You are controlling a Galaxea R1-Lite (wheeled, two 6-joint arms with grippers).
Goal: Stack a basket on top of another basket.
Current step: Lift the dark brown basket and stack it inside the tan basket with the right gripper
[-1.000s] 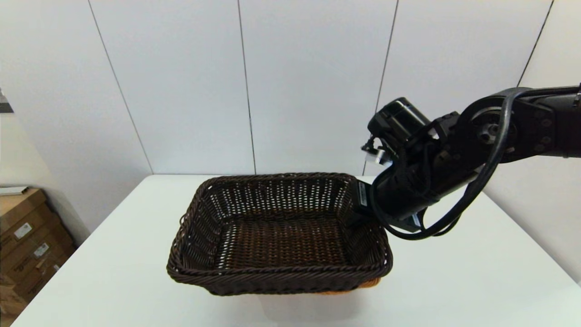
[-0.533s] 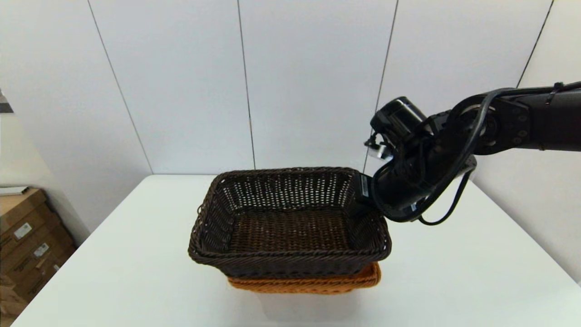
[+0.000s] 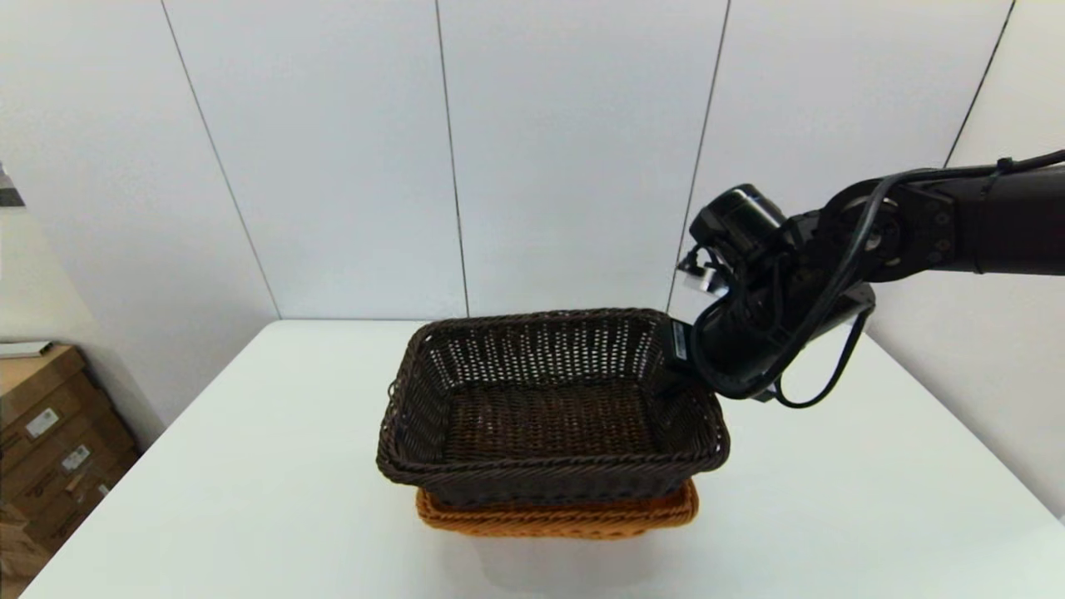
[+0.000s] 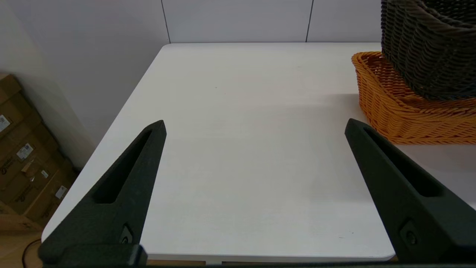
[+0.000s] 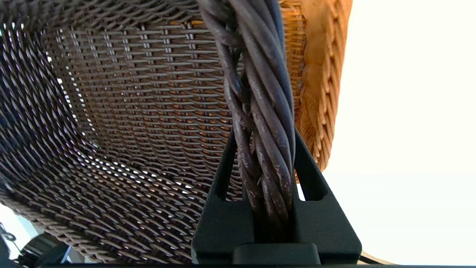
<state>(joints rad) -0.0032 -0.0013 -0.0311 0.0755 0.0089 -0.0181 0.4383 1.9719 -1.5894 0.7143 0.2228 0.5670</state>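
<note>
Wicker on wicker at centre frame: the dark brown basket (image 3: pixel 553 412) hangs just above the orange basket (image 3: pixel 557 517), its long axis running across the head view from left to right, open side up. It is nearly level, its left end reaching past the orange one's left end, while only the orange front rim and a strip of wall show beneath it. I cannot tell whether the two are touching.

My right gripper (image 5: pixel 266 178) comes in from the right edge of the head frame, the arm stretched almost level, then bent down at the wrist to the dark basket's right end. In the right wrist view its two black fingers (image 5: pixel 312 175) are clamped on the braided rim, one on each side of the thick twisted strands.

My left gripper (image 4: pixel 254 128) is held well above the near left of the white table (image 3: pixel 832 499), fingers spread wide with nothing between them.

Both baskets are rectangular trays. The dark one has open-weave sides that let light through; the orange one is tightly woven with a plaited edge.
</note>
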